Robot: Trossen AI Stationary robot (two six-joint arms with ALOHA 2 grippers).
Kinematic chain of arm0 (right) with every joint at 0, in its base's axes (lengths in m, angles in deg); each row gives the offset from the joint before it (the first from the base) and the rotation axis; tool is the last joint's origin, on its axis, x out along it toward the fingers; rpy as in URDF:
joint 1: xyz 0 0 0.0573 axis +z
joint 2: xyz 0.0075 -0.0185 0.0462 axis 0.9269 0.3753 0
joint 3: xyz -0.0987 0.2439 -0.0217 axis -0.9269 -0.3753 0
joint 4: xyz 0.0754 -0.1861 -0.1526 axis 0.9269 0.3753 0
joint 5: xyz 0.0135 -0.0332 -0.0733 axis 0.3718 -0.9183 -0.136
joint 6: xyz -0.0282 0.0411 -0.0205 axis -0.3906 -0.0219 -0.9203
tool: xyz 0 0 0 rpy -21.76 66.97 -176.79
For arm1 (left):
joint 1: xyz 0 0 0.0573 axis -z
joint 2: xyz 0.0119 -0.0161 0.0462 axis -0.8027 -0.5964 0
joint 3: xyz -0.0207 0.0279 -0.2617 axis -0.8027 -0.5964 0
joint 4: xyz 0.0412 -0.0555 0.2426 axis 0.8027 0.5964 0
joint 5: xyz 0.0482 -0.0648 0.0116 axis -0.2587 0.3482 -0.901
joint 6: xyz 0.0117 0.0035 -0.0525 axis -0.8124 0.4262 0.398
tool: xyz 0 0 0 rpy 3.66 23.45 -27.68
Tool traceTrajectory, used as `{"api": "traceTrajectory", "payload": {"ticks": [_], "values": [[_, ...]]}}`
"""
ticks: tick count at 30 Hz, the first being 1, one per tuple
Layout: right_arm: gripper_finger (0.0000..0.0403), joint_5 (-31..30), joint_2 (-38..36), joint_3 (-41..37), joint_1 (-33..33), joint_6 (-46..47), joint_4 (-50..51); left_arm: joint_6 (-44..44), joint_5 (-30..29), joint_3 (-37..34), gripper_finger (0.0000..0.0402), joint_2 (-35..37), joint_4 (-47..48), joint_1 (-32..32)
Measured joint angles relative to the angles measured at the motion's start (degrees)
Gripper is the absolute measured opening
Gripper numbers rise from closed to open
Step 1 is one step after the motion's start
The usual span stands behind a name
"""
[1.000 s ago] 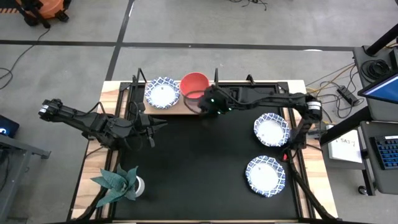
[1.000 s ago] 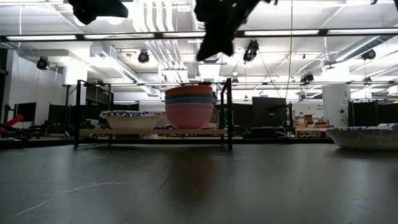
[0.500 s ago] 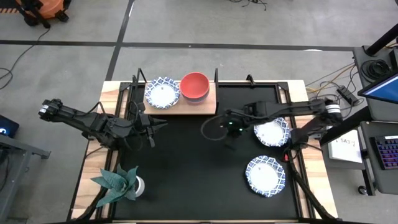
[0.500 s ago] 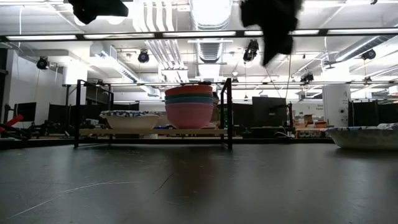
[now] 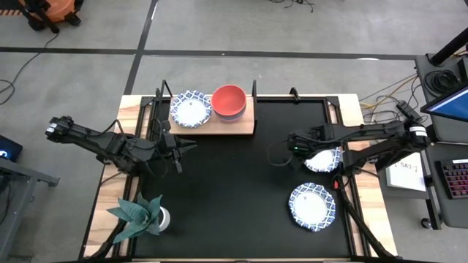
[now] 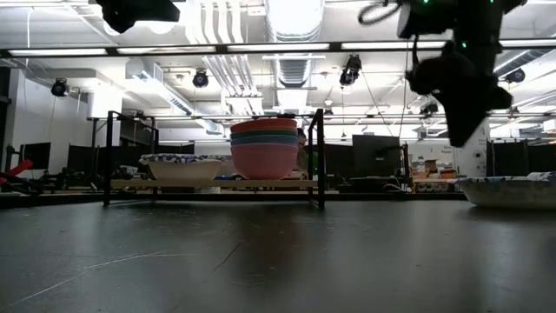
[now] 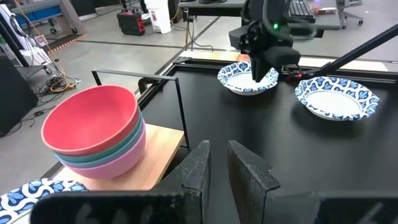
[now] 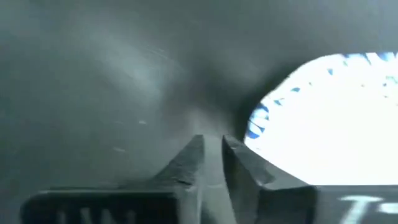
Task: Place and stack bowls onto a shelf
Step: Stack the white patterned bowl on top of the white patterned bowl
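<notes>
While the shelf [image 5: 212, 123] at the far left of the black mat [image 5: 227, 197] carries one patterned bowl [image 5: 191, 108] on its left, a stack [image 6: 264, 148] of plain bowls sits just right of it, red on top, then green or blue, pink at the bottom. Two more patterned bowls lie on the mat at the right: a far bowl [image 5: 325, 158] and a near bowl [image 5: 311, 205], well apart from the shelf. The right pincer [image 5: 278, 155] hangs above the mat at the far bowl's left rim, its fingers nearly closed and empty. The left pincer [image 5: 184, 145] hovers near the shelf's near left corner, fingers close together, gripping nothing. A potted plant [image 5: 142, 214] stands at the surface's near left.
</notes>
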Motion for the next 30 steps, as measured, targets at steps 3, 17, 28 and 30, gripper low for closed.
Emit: {"api": "traceTrajectory", "payload": {"ticks": [3,17,28,30], "values": [[0.0099,-0.2,0.4,-2.1,-0.4,1.4,1.2,0.2,0.0,0.0,0.0037,0.0,-0.1,0.0],[0.0174,-5.7,9.1,-4.8,-0.6,1.5,-0.1,1.1,0.0,0.0,0.0037,0.0,-0.1,0.0],[0.0021,-5.5,11.8,-4.8,-0.5,1.0,-2.4,1.3,0.0,0.0,0.0037,0.0,-1.2,0.0],[0.0018,-4.1,10.6,-4.4,-0.5,1.0,-2.2,1.8,0.0,0.0,0.0037,0.0,-2.2,0.0]]}}
